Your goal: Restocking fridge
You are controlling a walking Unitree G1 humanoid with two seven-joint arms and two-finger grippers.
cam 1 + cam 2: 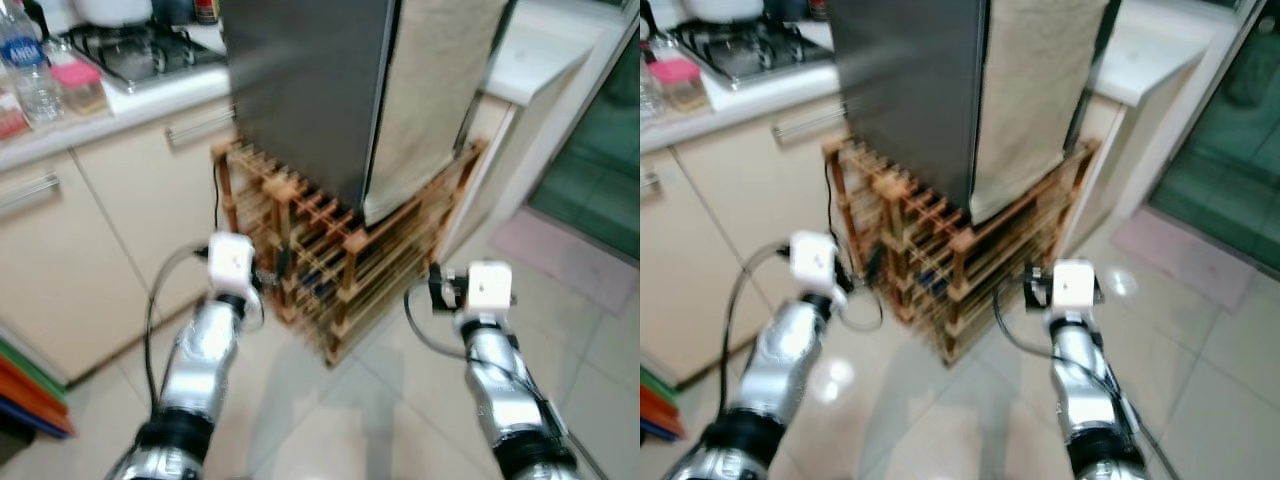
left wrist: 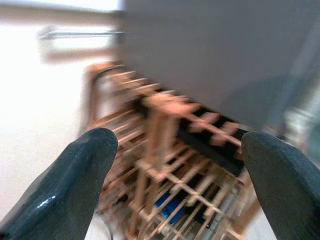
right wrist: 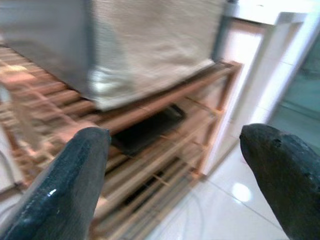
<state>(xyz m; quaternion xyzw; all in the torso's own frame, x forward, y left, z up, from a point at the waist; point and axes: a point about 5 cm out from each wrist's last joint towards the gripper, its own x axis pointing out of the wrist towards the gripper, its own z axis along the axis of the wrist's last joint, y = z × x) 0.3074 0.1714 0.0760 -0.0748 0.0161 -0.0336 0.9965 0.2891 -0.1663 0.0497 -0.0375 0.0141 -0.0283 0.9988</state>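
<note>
Fridge (image 1: 300, 90) stood on wooden rack (image 1: 340, 250) (beige cloth (image 1: 435, 90) draped over its front), left gripper (image 2: 177, 165) and right gripper (image 3: 175, 165) both spread apart, held before rack, empty.

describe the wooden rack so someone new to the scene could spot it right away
Start at the tall grey fridge beside the cream cabinets. It stands on the rack, an open frame of thin orange-brown slats reaching down to the tiled floor. It is the only slatted see-through piece here; its neighbours are solid panels, and a beige cloth hangs down the fridge to its top edge.
</note>
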